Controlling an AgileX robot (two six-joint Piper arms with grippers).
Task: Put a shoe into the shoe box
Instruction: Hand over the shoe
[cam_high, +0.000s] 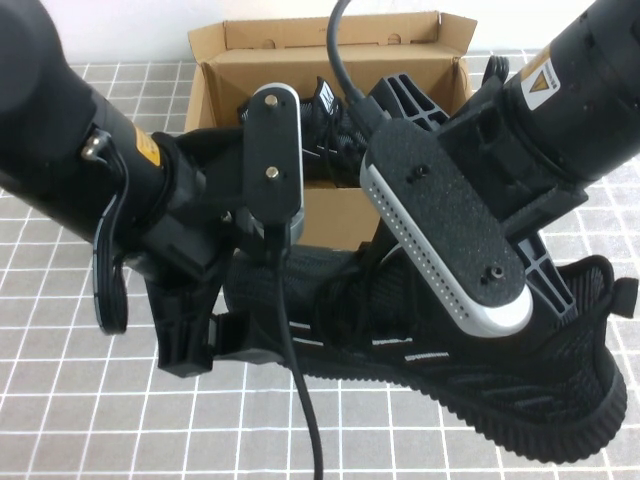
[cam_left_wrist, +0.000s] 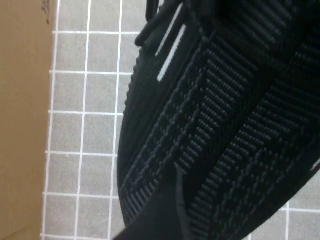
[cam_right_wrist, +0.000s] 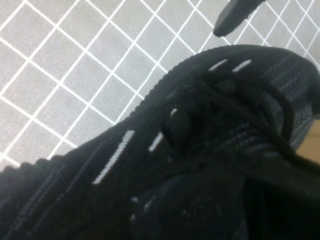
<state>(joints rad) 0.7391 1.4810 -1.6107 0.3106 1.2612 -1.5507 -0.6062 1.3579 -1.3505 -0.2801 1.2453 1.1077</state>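
The shoe (cam_high: 400, 345), a black knit sneaker with thin white side dashes, is held up slanted just in front of the shoe box (cam_high: 330, 215). Its toe points to the left. Both arms meet over it. My right gripper (cam_high: 415, 295) sits under its wrist camera, shut on the shoe's laced upper (cam_right_wrist: 240, 100). My left gripper (cam_high: 245, 290) is at the shoe's left end, and the shoe's ribbed side (cam_left_wrist: 210, 125) fills the left wrist view. The brown box wall (cam_left_wrist: 22, 125) stands close beside the shoe. The box is open with its flap up.
The twin black sneaker (cam_high: 335, 130) lies inside the box. The table is covered with a grey cloth with a white grid (cam_high: 60, 400). A black cable (cam_high: 300, 400) hangs down over the front of the scene.
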